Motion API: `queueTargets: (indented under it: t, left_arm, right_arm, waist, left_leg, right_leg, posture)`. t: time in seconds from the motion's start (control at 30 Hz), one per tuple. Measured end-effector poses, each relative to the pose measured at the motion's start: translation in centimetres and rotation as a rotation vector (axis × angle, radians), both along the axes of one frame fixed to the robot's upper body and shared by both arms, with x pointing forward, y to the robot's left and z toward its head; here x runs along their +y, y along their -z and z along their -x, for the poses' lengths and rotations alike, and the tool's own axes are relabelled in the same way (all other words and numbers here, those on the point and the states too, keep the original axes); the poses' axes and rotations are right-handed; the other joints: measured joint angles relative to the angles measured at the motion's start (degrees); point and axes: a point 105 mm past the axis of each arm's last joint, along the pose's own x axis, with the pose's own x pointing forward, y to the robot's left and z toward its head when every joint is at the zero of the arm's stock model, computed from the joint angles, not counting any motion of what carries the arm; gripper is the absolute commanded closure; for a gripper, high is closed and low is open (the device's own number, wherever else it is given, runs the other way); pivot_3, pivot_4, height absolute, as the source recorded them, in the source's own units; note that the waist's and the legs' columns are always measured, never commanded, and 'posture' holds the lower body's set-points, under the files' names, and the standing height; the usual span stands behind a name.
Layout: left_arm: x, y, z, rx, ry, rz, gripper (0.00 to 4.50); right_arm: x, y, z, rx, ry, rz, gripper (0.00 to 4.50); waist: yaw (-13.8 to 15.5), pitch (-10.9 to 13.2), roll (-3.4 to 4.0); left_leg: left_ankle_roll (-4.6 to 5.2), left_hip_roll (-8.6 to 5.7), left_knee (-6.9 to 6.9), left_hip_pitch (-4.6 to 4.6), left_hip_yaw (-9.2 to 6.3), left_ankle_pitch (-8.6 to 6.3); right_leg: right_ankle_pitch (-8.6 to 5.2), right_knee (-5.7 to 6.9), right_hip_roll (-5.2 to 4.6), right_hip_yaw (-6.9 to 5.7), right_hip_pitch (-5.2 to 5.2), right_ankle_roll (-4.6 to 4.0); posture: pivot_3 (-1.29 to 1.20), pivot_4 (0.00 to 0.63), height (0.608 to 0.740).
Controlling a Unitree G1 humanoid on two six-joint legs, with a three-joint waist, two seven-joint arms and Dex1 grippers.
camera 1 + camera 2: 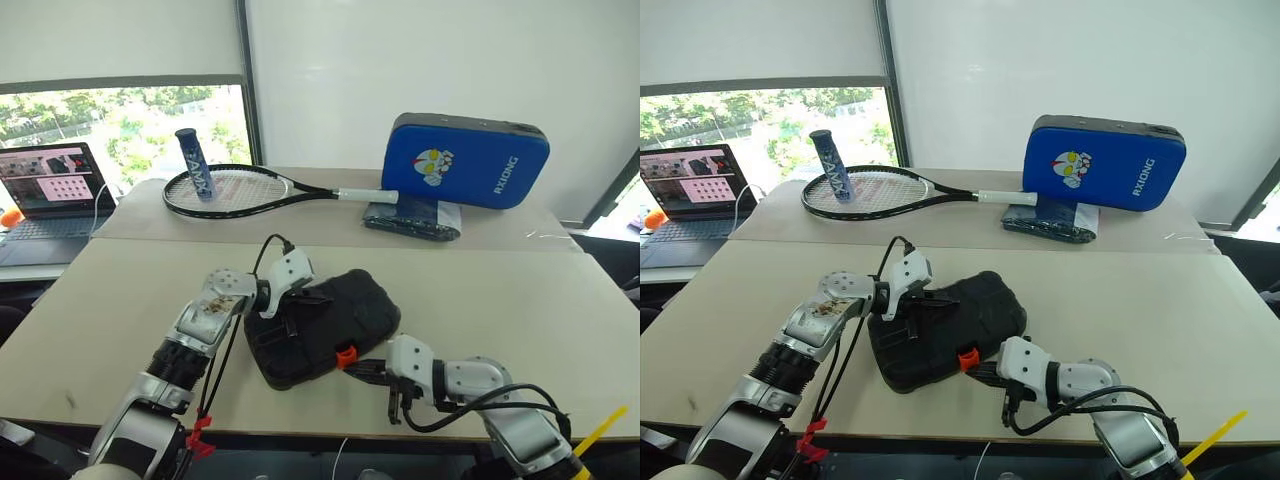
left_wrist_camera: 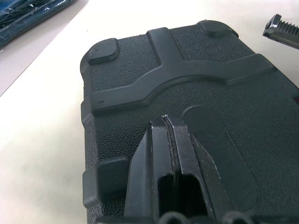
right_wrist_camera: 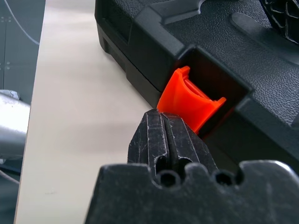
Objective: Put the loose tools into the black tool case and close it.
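Right wrist view: fingers [image 3: 166, 135] against orange latch [image 3: 189, 100].

Blue padded rectangle [image 1: 466, 161]: white vertical lettering near its right end, reads roughly "RXIONG", beside cartoon figure print. Dark blue tube [image 1: 194, 165] standing upright on racket strings: white lettering down its side, not legible. Laptop screen [image 1: 54, 180]: content too small to read.
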Motion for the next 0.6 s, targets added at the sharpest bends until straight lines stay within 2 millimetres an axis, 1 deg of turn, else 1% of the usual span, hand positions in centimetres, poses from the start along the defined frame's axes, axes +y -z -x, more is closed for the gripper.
queueTargets:
  t: [0.13,0.17,0.4,0.6]
  left_arm:
    - [0.2,0.3,-0.2,0.009,-0.019,-0.009,4.5]
    - [0.3,0.4,-0.3,0.011,-0.023,-0.012,4.5]
    - [0.5,0.8,-0.3,0.047,-0.043,-0.024,4.5]
    - [0.5,0.9,-0.3,0.062,-0.049,-0.025,4.5]
  right_arm:
    - [0.2,0.2,-0.4,0.008,0.001,-0.001,4.44]
    - [0.2,0.1,-0.4,0.006,0.001,-0.002,4.44]
    - [0.5,0.4,-0.8,0.009,0.009,-0.006,4.44]
    - [0.8,1.5,-1.2,0.045,0.033,-0.01,4.44]
  waist:
    - [-0.39,0.0,-0.01]
    - [-0.48,-0.01,-0.01]
    - [-0.66,-0.34,-0.06]
    - [-0.66,-0.56,-0.13]
  left_leg:
    - [0.0,0.04,-0.05,0.65,-0.02,0.0]
    - [-0.01,0.05,-0.08,0.69,-0.01,0.0]
    - [0.0,0.08,-0.1,0.71,-0.03,0.0]
    - [-0.01,0.08,-0.15,0.71,-0.03,0.0]
  right_leg:
    - [-0.05,-0.13,0.04,0.0,0.67,0.09]
    - [-0.06,-0.18,0.05,0.0,0.72,0.1]
    - [-0.07,-0.18,0.1,0.03,0.72,0.1]
    - [-0.07,-0.21,0.11,0.03,0.71,0.1]
  posture:
    - [0.0,0.15,0.74]
    - [0.0,0.15,0.74]
    - [0.0,0.15,0.74]
    - [0.0,0.15,0.74]
